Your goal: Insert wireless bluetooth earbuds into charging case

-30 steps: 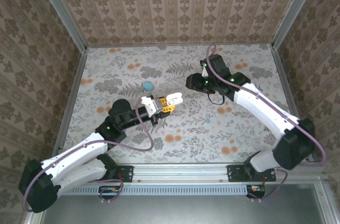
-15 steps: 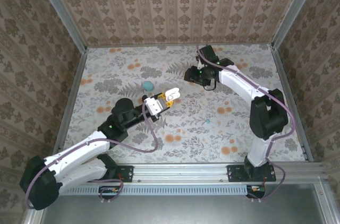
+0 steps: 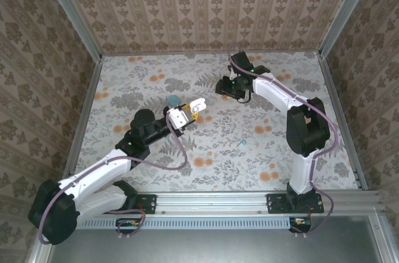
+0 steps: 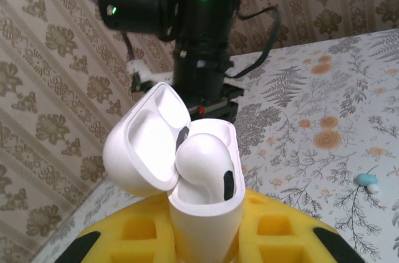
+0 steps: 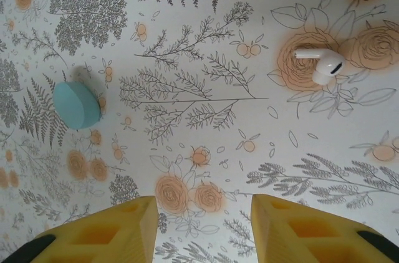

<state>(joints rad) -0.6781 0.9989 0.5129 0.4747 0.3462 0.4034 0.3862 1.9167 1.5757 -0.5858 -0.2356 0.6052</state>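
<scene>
My left gripper (image 4: 206, 235) is shut on the white charging case (image 4: 202, 213), held upright between its yellow fingers (image 4: 280, 238). The lid (image 4: 140, 144) hangs open to the left. One white earbud (image 4: 206, 166) sits in the case. From above, the case (image 3: 196, 106) is left of the table's middle. A second white earbud with a stem (image 5: 321, 63) lies on the flowered table, ahead and right of my open right gripper (image 5: 202, 213). That gripper (image 3: 224, 85) hovers at the back, holding nothing.
A teal-blue pebble-like disc (image 5: 76, 105) lies on the table left of the right gripper, and sits just behind the left gripper from above (image 3: 173, 99). A tiny teal and pale piece (image 4: 368, 180) lies on the cloth, seen as a dot (image 3: 244, 141). Patterned walls enclose the table.
The right arm swung toward the back, its gripper shifting slightly back and left. The left gripper carried the open case a little back and left.
</scene>
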